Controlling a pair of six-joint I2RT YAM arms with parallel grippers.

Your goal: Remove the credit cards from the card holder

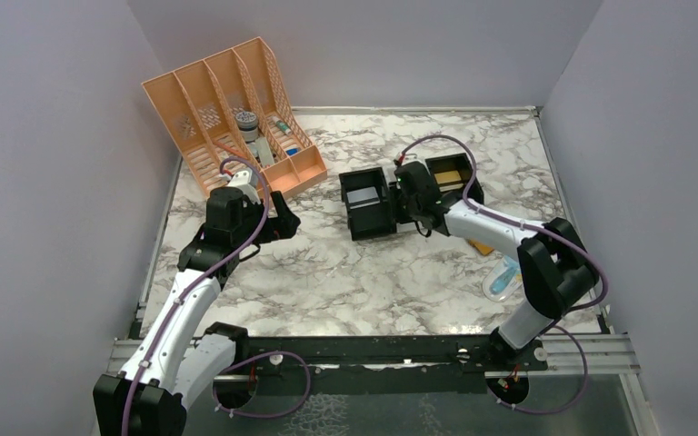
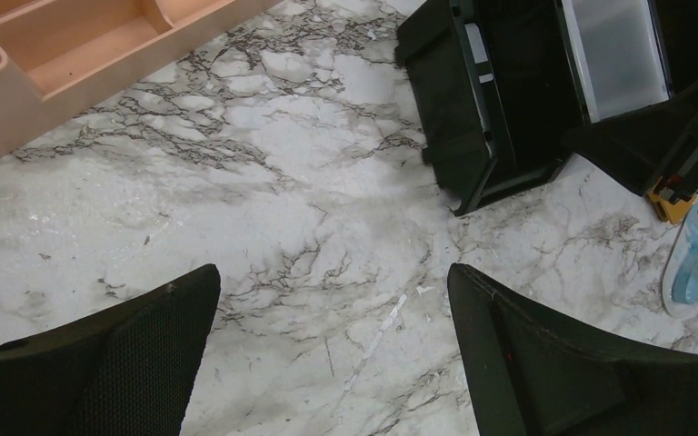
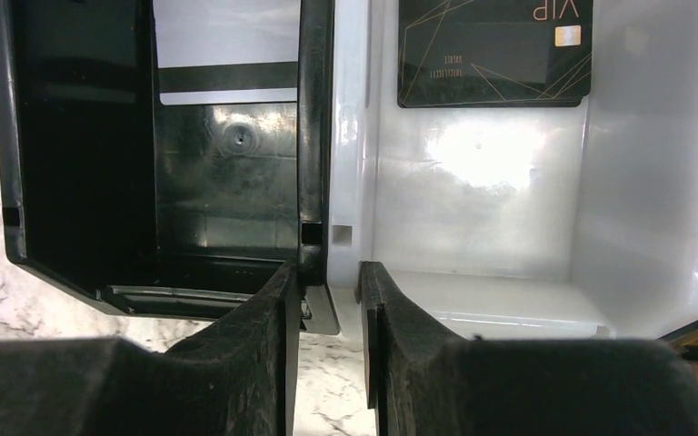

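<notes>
A black bin and a white bin stand side by side at mid-table. In the right wrist view the black-walled one (image 3: pixel 18 182) holds a pale credit card with a dark stripe (image 3: pixel 227 45). The pale-walled one (image 3: pixel 473 182) holds a black VIP card (image 3: pixel 495 50). My right gripper (image 3: pixel 327 272) grips the rims between them. Its jaws stand a narrow gap apart, with the rims showing between them. A tan corner of the card holder (image 1: pixel 482 246) pokes out from under the right forearm. My left gripper (image 2: pixel 332 272) hangs wide open over bare marble.
An orange desk organizer (image 1: pixel 227 118) stands at the back left, close to the left gripper (image 1: pixel 280 222). Another black bin (image 1: pixel 454 177) with something tan inside sits behind the right gripper (image 1: pixel 403 202). A clear-blue packet (image 1: pixel 503 277) lies by the right arm.
</notes>
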